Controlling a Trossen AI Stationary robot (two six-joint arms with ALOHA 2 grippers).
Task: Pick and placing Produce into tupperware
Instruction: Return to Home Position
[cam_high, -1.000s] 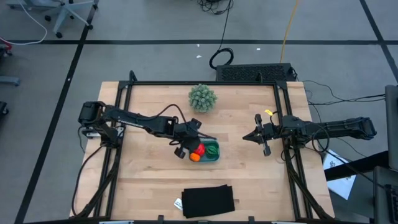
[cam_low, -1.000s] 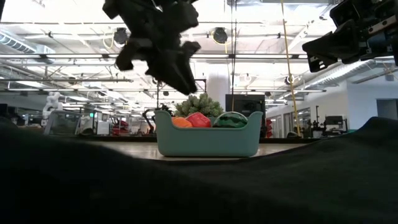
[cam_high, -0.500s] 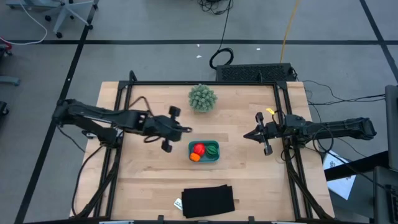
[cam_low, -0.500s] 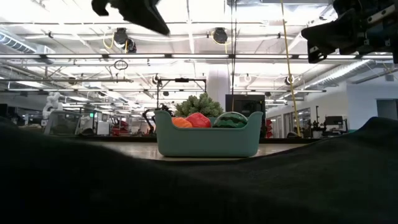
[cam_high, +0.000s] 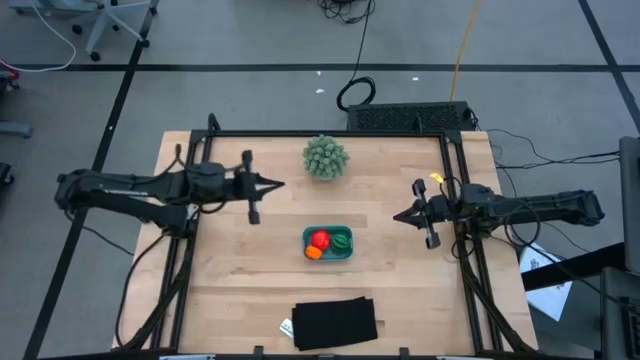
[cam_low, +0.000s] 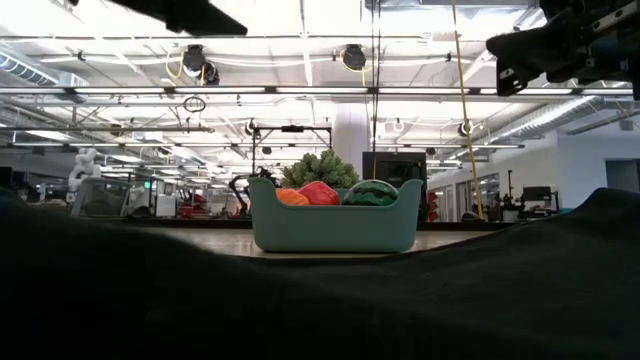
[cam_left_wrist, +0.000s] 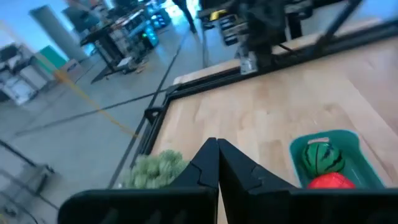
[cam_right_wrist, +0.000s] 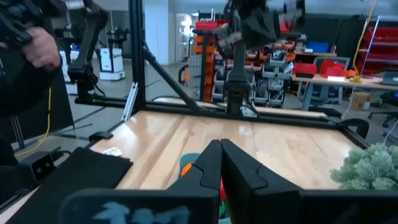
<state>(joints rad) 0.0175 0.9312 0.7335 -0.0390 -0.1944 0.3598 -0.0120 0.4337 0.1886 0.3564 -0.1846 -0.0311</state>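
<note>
The teal-blue tupperware (cam_high: 328, 243) stands on its flat bottom mid-table. Inside lie the red lumpy piece (cam_high: 320, 239), the dark green striped one (cam_high: 342, 240) and the orange ball (cam_high: 314, 253); the low view shows them above the tub's rim (cam_low: 335, 228). My left gripper (cam_high: 272, 185) hovers shut, left of and beyond the tub, holding nothing; its wrist view shows the fingertips (cam_left_wrist: 217, 146) together. My right gripper (cam_high: 397, 217) waits shut to the tub's right, fingertips (cam_right_wrist: 219, 146) closed.
A pale green spiky ball (cam_high: 325, 157) sits near the far edge, between the two arms. A black flat rectangle (cam_high: 335, 322) lies at the near edge. A person (cam_right_wrist: 28, 56) stands by the table's near edge in the right wrist view. Bare wood surrounds the tub.
My left gripper has drawn back from above the tub, moving toward the table's left and far edge and rising out of the low view. The three pieces stay in the tub. The right arm has kept still.
</note>
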